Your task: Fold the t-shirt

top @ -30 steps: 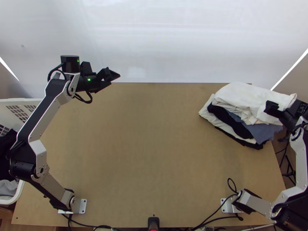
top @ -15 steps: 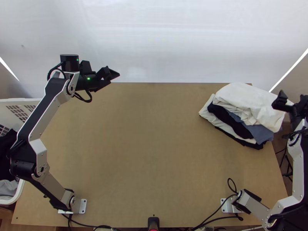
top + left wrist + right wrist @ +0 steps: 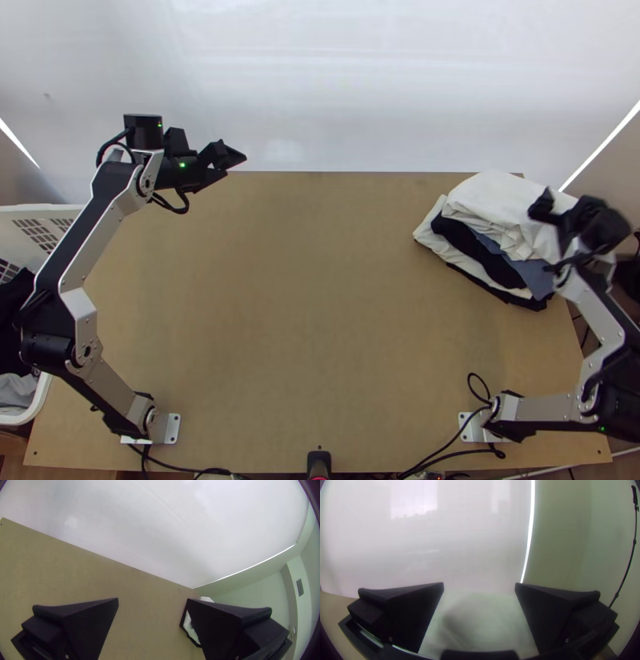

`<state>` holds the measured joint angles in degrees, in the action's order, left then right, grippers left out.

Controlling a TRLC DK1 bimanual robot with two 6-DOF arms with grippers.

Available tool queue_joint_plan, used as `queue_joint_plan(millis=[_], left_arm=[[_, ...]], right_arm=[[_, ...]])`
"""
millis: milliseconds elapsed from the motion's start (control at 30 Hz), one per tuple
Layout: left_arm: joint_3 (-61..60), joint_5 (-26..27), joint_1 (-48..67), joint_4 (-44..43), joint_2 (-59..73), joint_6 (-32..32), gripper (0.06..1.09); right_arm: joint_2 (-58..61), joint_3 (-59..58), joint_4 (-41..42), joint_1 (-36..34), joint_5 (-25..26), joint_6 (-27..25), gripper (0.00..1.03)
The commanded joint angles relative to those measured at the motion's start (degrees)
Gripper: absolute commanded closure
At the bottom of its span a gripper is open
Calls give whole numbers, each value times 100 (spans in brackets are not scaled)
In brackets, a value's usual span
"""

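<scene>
Over the pile at the table's far right corner, I have the right gripper [image 3: 479, 586] with its fingers [image 3: 415, 613] well apart and nothing between them that I can see pinched. Beneath it lies the white cloth [image 3: 500, 200], folded on top of the stack [image 3: 482, 268]; I take it for the t-shirt, already folded. The step in hand looks to me like settling it or leaving it.

If I press, I want the blunt faces of both fingers coming down evenly, no tip digging into a fold. If I leave, I go straight up before swinging aside, because a snagged layer could drag the whole lot. The cloth seems to reach past the edge of the table [image 3: 320, 320], so any nudge should go inward.

The left gripper [image 3: 152, 599] is spread too, holding nothing, well away near the far left corner, and I see no call for it yet.

From the top view I get the layering: white above black and grey-blue, with more pale and black below. The right wrist view gives me no such order, just pale fabric close up and the gap I have to work with. The left wrist view offers a corner of the stack beside a finger.
</scene>
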<state>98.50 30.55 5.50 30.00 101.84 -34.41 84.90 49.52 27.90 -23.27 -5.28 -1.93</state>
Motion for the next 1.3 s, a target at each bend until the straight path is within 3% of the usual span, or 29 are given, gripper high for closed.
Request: queue_joint_plan(millis=[0, 200, 367, 533, 1000, 1267], left_arm=[[-15, -57, -14, 24, -33, 40, 10], [-6, -101, 48, 24, -7, 40, 10], [73, -154, 127, 24, 11, 40, 10], [99, -163, 127, 41, 20, 40, 10], [108, -154, 39, 147, -86, 110, 10], [161, -154, 30, 155, -103, 110, 10]], right_arm=[[237, -1093, 673, 252, 431, 255, 4], [-360, -2113, 989, 639, 704, 510, 4], [-536, -2948, 1982, 1193, 1205, 589, 4], [-158, -2746, 2185, 1193, 1732, 598, 4], [914, -1849, 2448, 1026, 1820, 132, 4], [35, -1963, 2422, 1079, 1820, 18, 4]])
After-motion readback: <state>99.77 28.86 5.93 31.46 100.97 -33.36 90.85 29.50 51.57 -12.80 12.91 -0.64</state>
